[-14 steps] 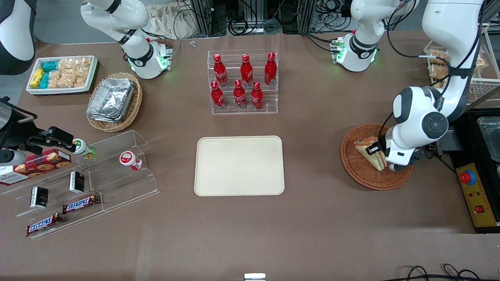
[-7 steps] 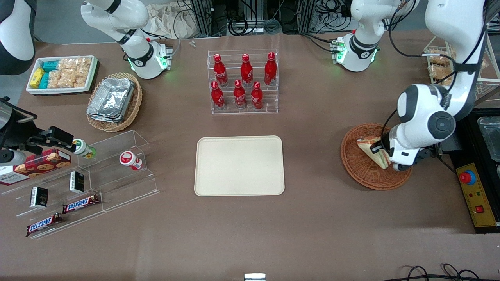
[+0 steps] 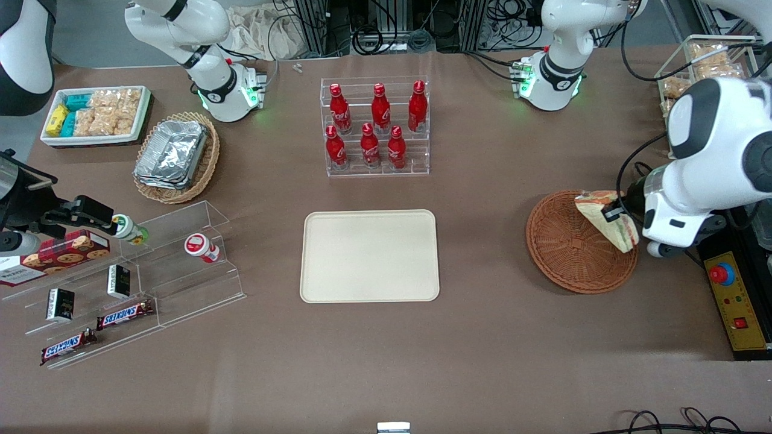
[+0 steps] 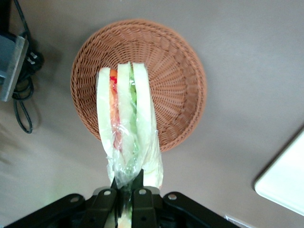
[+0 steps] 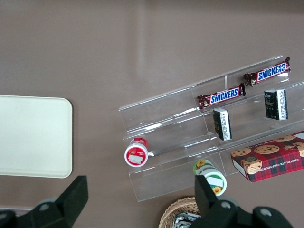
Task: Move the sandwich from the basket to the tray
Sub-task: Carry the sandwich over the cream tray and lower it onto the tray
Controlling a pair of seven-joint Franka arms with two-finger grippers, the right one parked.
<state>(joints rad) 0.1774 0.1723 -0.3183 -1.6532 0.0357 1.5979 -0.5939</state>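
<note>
A robotics lab set up as a mock snack shop: white robot arms (image 3: pixel 208 72) bolted to a brown table (image 3: pixel 482 337), loose cables (image 3: pixel 386 30), an emergency-stop box (image 3: pixel 733 301), clear racks of cola bottles (image 3: pixel 374 126) and chocolate bars (image 3: pixel 123 313).

The left arm's gripper (image 4: pixel 124 187) hangs above the basket (image 3: pixel 558 253).

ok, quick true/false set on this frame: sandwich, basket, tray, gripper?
1. The gripper is shut on the sandwich. True.
2. The sandwich lies flat in the basket. False: it hangs lifted above the basket.
3. The tray is bare. True.
4. The sandwich is unwrapped. False: clear wrap covers it.
5. The basket holds a second sandwich. False: nothing else is in it.
</note>
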